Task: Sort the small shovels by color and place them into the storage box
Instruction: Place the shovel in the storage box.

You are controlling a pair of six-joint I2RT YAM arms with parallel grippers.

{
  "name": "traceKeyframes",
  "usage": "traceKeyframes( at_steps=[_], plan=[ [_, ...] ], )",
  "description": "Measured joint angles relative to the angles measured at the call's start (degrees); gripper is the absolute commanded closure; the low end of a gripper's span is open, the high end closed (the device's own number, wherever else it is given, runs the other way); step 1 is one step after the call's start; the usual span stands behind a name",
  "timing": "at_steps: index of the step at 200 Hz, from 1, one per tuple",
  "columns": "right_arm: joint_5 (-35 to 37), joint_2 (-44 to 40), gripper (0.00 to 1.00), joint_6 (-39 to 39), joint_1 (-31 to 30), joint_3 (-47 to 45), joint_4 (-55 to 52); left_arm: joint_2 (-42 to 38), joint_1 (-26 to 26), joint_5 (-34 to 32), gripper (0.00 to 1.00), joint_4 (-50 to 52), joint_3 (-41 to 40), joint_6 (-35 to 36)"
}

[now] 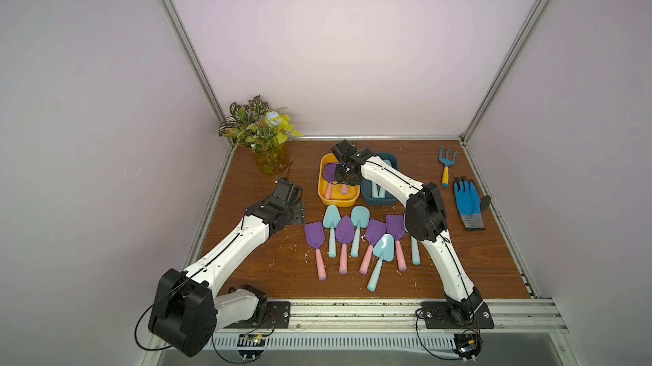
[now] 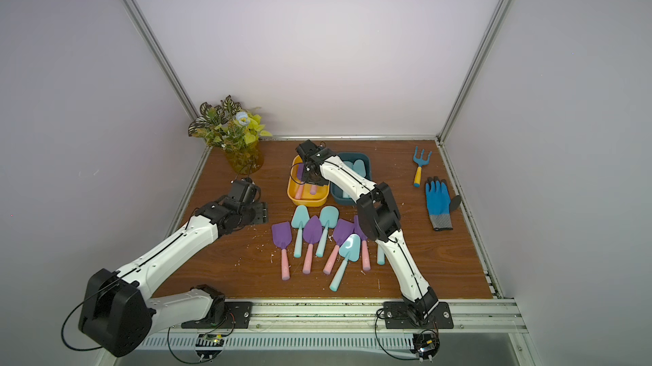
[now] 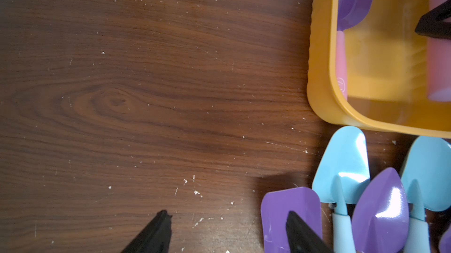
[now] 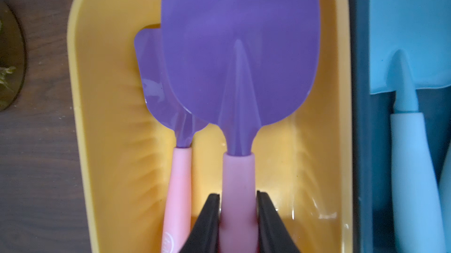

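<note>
Nearest, at the near left: left arm (image 1: 225, 258) folded low, left claw (image 3: 228, 217) spread wide and gripping nothing, hovering over bare bench (image 3: 122, 93), one fingertip crossing the square purple blade at the left end of the loose row in the left wrist view. Farther in, over the far middle: right claw (image 4: 238, 198) pressed onto the pink handle of a purple shovel (image 4: 240, 44), blade hanging over the yellow box (image 4: 114, 117), above a second purple shovel (image 4: 152, 88) lying on its floor. Not let go yet, so counted as one purple stored and one on the point of it. Just right of that, dark blue box (image 1: 379, 202) holding light-blue shovels (image 1: 376, 191), two handles showing in a top view, blades mostly hidden behind the right forearm. Left loose on the bench, nearer than the boxes: a fanned row (image 1: 345, 228) of four purple and four light-blue, the rightmost blue one showing only its handle beside the arm. Roughly a third sorted by this reckoning, colours kept apart so far; eight more trips judged to remain. Rake (image 1: 447, 165) and glove (image 1: 465, 198) at the far right, well apart from the row, no part of the job.
</note>
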State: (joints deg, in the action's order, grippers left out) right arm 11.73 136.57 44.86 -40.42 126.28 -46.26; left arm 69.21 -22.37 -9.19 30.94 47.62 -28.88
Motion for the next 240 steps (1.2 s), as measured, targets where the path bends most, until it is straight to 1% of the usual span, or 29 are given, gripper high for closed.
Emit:
traceKeyframes(
  at_steps=[71,112,240],
  plan=[
    [-0.02,3.02,0.98,0.00,0.00,0.00,0.24,0.00,0.31,0.09,0.24,-0.37,-0.39,0.07],
    [0.00,3.28,0.97,0.00,0.00,0.00,0.35,0.00,0.33,0.15,0.24,-0.57,-0.61,0.20],
    [-0.07,4.44,0.85,0.07,0.00,0.02,0.63,0.00,0.79,0.52,0.24,-1.16,-0.87,0.44]
  ],
)
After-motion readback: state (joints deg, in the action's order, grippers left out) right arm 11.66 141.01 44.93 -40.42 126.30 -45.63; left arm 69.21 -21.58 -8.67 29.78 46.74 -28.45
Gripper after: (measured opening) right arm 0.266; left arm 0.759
